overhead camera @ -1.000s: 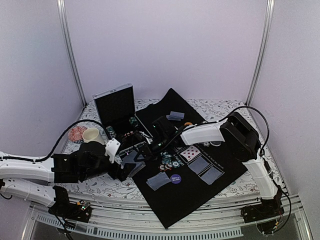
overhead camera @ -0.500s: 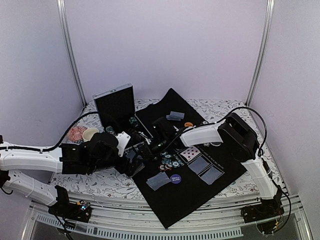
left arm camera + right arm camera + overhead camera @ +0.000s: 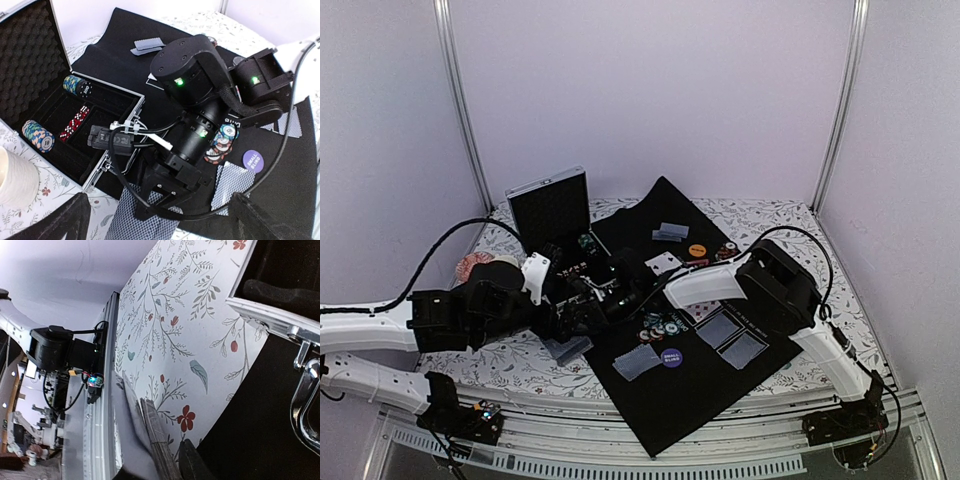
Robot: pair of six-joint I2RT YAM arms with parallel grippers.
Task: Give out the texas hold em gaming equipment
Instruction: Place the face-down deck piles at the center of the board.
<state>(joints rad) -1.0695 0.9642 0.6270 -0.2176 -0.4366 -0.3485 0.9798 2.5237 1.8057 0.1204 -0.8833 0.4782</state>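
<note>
White, rounded shell links on the left arm and right arm, joined by bulky black joint housings. Carries a black cable looping off the left side and another arcing over the right shoulder joint. Ends on black bases with small coloured lights. Up close, shows a round black wrist housing with green lights, white cable ties bundling thin wires, and a matte black right gripper. Bears pale lettering, too blurred to read, on a small black connector.
</note>
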